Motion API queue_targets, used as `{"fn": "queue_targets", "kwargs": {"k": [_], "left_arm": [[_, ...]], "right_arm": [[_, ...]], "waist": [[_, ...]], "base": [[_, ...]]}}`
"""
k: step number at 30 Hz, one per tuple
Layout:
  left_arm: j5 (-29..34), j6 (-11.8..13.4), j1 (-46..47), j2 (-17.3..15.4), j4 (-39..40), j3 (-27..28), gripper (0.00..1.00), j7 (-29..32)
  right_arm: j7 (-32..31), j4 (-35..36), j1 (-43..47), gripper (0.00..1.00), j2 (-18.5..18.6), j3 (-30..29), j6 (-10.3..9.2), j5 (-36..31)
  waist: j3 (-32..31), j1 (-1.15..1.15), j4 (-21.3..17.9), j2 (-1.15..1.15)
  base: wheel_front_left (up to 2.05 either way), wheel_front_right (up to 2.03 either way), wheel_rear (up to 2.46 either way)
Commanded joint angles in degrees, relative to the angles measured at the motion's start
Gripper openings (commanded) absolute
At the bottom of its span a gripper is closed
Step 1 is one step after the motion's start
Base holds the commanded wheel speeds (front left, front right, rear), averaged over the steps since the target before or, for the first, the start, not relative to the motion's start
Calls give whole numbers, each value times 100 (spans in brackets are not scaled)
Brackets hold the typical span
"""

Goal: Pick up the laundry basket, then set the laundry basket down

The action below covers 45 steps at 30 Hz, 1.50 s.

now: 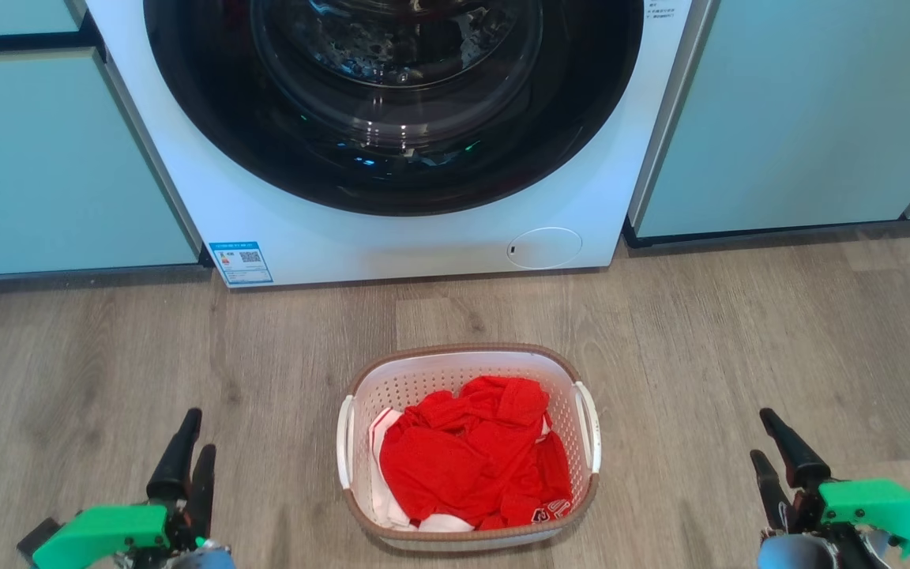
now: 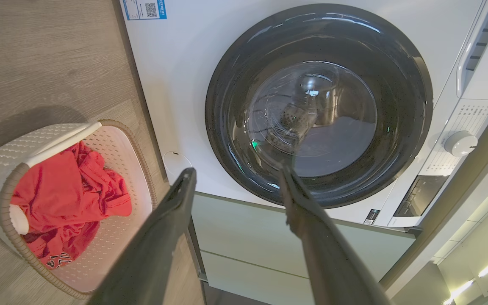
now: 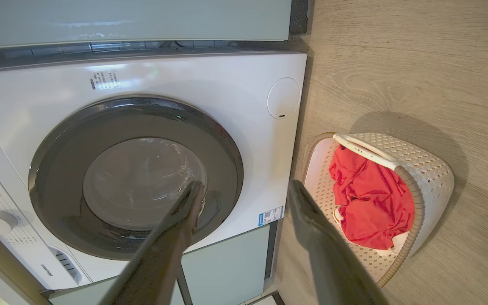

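Laundry basket (image 1: 423, 379) is upright on the wood floor (image 1: 107, 356), centred low in the head view and near the front of the washing machine (image 1: 392, 237). Inside it is crumpled red clothing (image 1: 471, 466) with a bit of white fabric at the edges. The brown rim runs all round, and the white handles sit on the basket's left (image 1: 344, 442) and right (image 1: 589, 427) sides.

The basket lies between the two grippers. The left gripper (image 1: 199, 433) is low left, well apart from the left handle. The right gripper (image 1: 761, 436) is low right, well apart from the right handle. Neither touches the basket.

Both sets of fingers point forward at the machine, not at the basket. In the left wrist view the basket is off to the left of the fingers, and in the right wrist view it is off to the right. Both wrist views show the fingers spread wide and empty.

Pale green cabinets (image 1: 44, 158) flank the machine.
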<state>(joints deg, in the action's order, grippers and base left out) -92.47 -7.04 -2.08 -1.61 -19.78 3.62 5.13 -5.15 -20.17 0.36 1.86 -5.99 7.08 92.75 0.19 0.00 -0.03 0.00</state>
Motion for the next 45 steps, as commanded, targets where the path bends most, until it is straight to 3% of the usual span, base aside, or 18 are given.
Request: {"fn": "queue_targets", "kwargs": {"k": [1,10,20,45], "left_arm": [[94,-3,254,-46,225,-22,100,-58],[349,-6,243,-52,405,-69,100,-209],[1017,27,251,-59,718,-131,100,-377],[3861,646,280,-88,1352,-780,100,-781]], "right_arm": [[67,215,-193,100,27,28,3,-76],[218,347,-210,100,32,109,6,-397],[385,640,-231,100,39,211,9,-1190],[787,1122,-238,100,54,657,17,-3302]], "waist": [[0,0,-1,0],[6,0,-5,0],[21,0,-4,0],[60,0,-11,0]], "base": [[0,0,0],[0,0,0],[0,0,0],[0,0,0]]}}
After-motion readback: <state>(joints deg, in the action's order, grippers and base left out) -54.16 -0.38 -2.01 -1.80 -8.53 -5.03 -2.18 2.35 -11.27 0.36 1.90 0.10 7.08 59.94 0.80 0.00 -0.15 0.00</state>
